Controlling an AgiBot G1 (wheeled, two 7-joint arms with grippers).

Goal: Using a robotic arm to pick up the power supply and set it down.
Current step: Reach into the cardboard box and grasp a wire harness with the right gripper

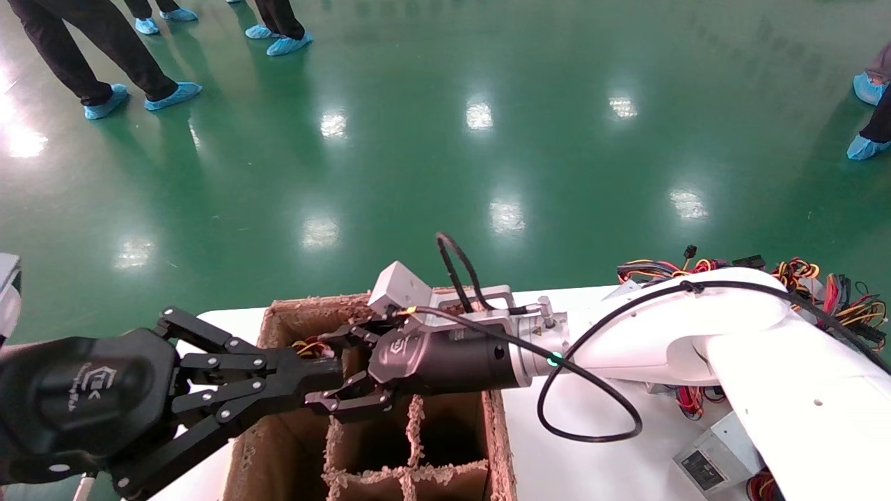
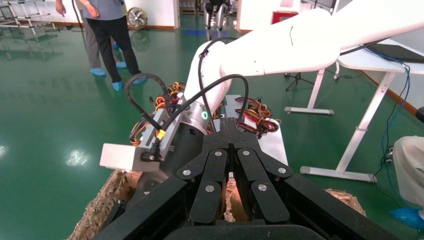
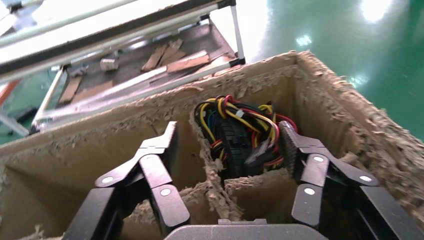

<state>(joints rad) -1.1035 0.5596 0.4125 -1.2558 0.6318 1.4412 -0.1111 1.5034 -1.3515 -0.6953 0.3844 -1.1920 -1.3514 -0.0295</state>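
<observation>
My right gripper on the white robotic arm hovers open over the far cells of a divided cardboard box. In the right wrist view the gripper straddles a divider. One fingertip sits beside a red, yellow and black wire bundle of a power supply that fills one cell, its grey body hidden. The other fingertip is over the neighbouring cell. Nothing is gripped. My left gripper is shut and empty, pointing at the right gripper from the box's left side, its tips pressed together.
Another grey power supply lies on the white table under my right arm. A heap of wired units sits at the table's far right. People in blue shoe covers stand on the green floor beyond.
</observation>
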